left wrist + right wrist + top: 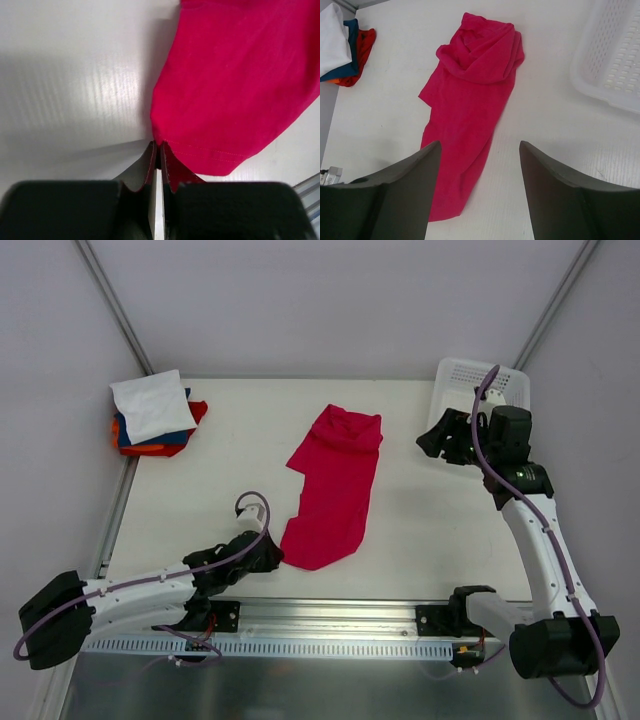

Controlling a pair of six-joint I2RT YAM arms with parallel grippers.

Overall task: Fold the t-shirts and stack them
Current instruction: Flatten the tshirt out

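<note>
A red shirt lies on the white table, about midway between left and right. It is drawn out into a long, narrow shape running from far to near. Its far end is bunched into rumpled folds, and the near end spreads flatter and angles a little to the left.

The left hand sits low at the near left corner of this shirt. In the left wrist view its two fingers are pressed together, with the stitched hem corner of the shirt pinched between them. Red cloth shows in the narrow slit where the fingers meet.

The right hand hangs above the table to the right of the shirt, clear of the cloth, just beside a white mesh basket at the far right corner. Its fingers stand well apart with nothing between them. From the right wrist camera the hand looks down over the shirt, with the basket off to the right.

A stack of folded shirts rests at the far left corner, well apart from the red shirt. A white one is on top, and blue, orange and red edges show beneath it.
</note>
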